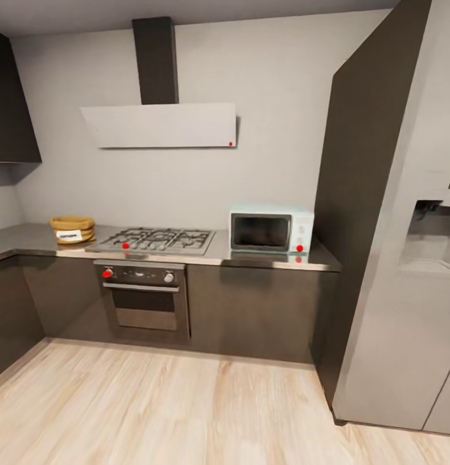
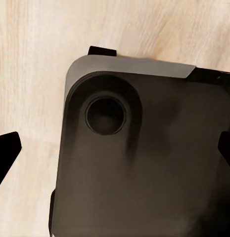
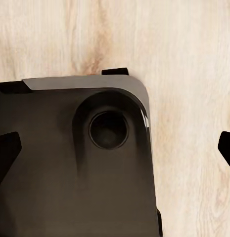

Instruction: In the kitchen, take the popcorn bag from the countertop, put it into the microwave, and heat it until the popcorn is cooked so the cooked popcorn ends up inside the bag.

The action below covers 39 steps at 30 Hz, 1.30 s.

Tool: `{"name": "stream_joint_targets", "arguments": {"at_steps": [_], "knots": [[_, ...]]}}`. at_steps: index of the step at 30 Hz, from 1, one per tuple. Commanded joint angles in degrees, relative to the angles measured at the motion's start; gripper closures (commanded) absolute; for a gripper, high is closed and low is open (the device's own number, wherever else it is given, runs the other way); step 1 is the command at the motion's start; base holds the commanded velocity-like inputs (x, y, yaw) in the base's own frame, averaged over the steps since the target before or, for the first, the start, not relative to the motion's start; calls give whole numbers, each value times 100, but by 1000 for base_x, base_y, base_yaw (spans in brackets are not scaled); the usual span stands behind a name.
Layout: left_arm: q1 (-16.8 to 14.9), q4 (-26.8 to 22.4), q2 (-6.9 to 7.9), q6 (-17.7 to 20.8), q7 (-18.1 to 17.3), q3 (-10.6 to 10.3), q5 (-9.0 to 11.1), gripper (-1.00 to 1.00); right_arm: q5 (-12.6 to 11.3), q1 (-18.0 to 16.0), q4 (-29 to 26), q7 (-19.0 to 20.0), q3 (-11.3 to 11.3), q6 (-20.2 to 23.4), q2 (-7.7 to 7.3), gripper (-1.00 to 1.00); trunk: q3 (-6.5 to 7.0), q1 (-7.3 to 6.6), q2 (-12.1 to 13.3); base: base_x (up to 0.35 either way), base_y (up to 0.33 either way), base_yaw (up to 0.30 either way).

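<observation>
The popcorn bag (image 1: 73, 230), a tan sack with a white label, sits on the grey countertop (image 1: 31, 240) at the far left, beside the hob. The pale mint microwave (image 1: 271, 230) stands at the countertop's right end with its dark door shut and a red light on its panel. In the left wrist view my left gripper (image 2: 115, 153) is open, its dark fingertips (image 2: 6, 154) spread wide over my own base and the floor. My right gripper (image 3: 116, 150) is open in the same way, with nothing between its fingertips (image 3: 6, 153).
A steel gas hob (image 1: 153, 240) sits above a built-in oven (image 1: 146, 297) between bag and microwave. The white hood (image 1: 160, 124) hangs above. A big silver fridge (image 1: 405, 258) fills the right side. Light wood floor (image 1: 160, 407) lies between me and the cabinets. My dark base (image 2: 144, 173) is below both grippers.
</observation>
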Motion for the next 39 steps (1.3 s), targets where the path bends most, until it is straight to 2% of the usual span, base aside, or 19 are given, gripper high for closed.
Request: {"name": "stream_joint_targets", "arguments": {"at_steps": [1, 6, 28, 32, 35, 38, 39], "knots": [[-1, -2, 1, 2, -22, 7, 47, -100, -50, -3, 11, 7, -7, -37, 0, -100, -4, 4, -2, 334, 113, 0], [-2, -2, -2, -2, -22, 7, 47, -100, -53, -3, 11, 2, -12, -41, 7, -100, -4, 4, -2, 334, 37, -109], [-2, -2, 4, -42, -22, 7, 51, -100, -54, -3, 11, 4, -8, -35, 0, -100, -4, 4, -2, 318, 0, -243], [-2, -3, 4, -42, -22, 15, 65, -100, -45, -3, 11, -3, -6, -34, -6, -100, -4, 4, -2, 294, 0, -78], [-2, -2, 4, -42, -22, 16, 86, -100, 105, -3, 5, -46, 0, -18, -1, -100, -4, 4, -2, 312, 0, -7], [-3, -2, 4, -42, -15, 23, 95, -100, 506, -3, 3, -56, -5, 6, 14, -100, -4, 4, -2, 319, 0, -1], [-3, -2, 4, -42, -15, 23, 97, -100, 561, -3, 2, -57, -6, 13, 16, -100, -4, 4, -2, 321, 0, 0]]}}
